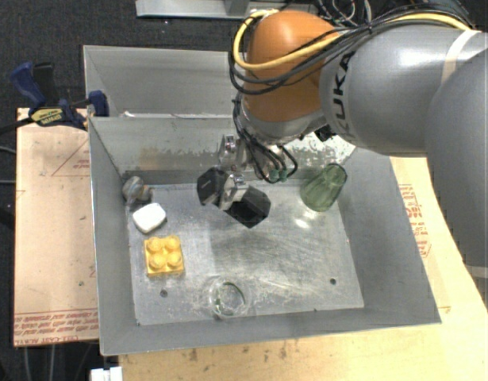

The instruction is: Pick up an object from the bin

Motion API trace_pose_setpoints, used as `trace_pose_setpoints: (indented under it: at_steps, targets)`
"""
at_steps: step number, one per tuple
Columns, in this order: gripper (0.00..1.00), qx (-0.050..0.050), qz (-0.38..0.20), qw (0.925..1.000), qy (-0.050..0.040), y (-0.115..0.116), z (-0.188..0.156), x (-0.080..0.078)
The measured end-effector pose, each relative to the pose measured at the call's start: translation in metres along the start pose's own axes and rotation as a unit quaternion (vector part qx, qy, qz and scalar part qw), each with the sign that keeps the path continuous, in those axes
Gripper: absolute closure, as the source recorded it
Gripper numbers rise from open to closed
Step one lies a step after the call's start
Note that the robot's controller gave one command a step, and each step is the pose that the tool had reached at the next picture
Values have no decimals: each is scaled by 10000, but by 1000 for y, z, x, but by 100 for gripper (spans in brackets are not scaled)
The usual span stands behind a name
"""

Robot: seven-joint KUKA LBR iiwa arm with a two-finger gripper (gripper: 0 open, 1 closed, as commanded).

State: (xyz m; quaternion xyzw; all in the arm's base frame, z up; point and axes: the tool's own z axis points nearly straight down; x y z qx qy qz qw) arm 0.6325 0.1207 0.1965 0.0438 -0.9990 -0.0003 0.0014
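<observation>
In the camera view, the gripper (231, 198) hangs low over bare floor near the back middle of the bin (275, 252), its two black fingers spread with nothing between them. A green translucent cup (323, 187) lies near on its right and a white block (148, 217) near on its left. A yellow studded brick (164, 256) sits just in front of the block.

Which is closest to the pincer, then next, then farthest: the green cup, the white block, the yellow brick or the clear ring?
1. White block, to the left of the pincer, and green cup, to its right: too close to call.
2. Yellow brick, lower left.
3. Clear ring, by the bin's near wall.
</observation>
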Motion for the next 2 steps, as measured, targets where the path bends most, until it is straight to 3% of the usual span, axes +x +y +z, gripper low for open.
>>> trace_pose_setpoints:
  at_steps: [1, 2]
  targets:
    - [100, 0, 2, 10000, 2, 0, 0, 0]
    - [100, 1, -456, 9989, 45, -2, -24, -1]
